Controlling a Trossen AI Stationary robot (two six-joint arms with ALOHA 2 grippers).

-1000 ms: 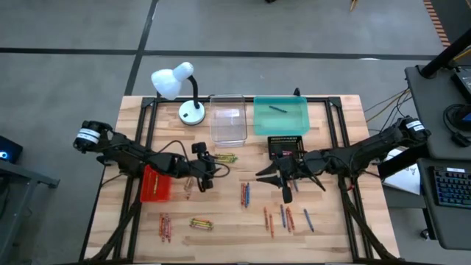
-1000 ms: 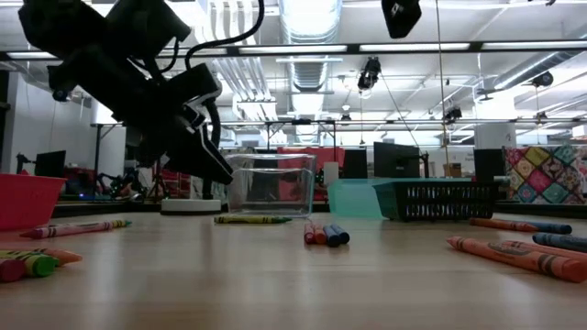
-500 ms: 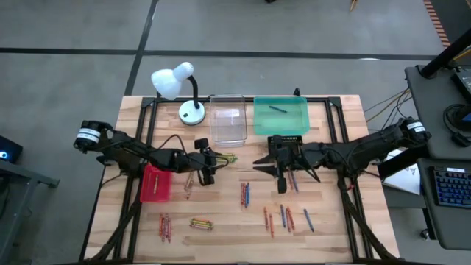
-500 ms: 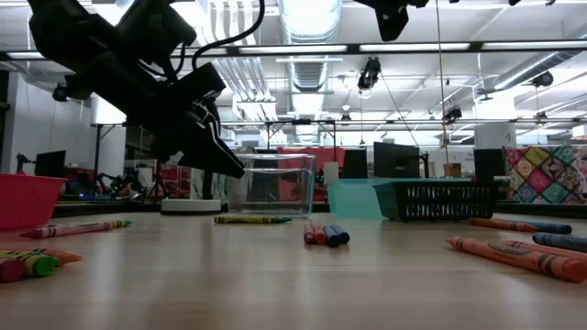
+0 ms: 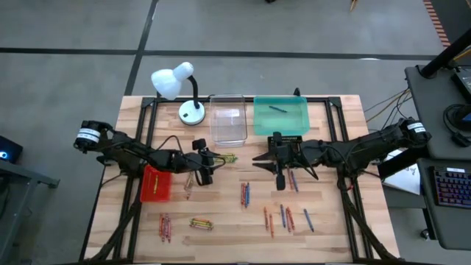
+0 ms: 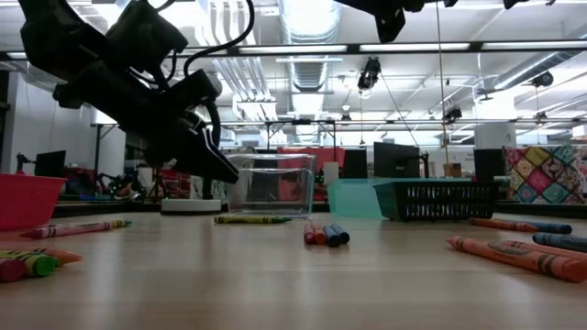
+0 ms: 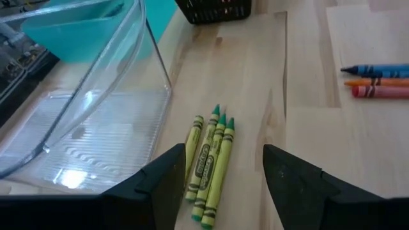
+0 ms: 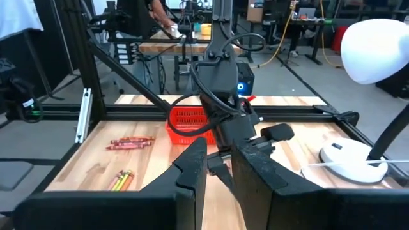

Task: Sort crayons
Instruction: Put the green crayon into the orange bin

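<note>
crayons (image 5: 225,157) beside clear tray (image 5: 227,126)

Even, bright overhead lighting; ceiling strip lights (image 6: 431,47) blown out in low view. Soft, faint shadows on tabletop (image 5: 331,228) in high view. Glare streaks on clear tray (image 7: 83,121) wall in left wrist view. Dark silhouette of left arm (image 6: 138,87) against bright ceiling in low view. Near crayons (image 6: 514,257) slightly soft there. Own fingers (image 8: 192,172) blurred, out of focus, in right wrist view. White lamp shade (image 8: 377,41) overexposed.
</note>
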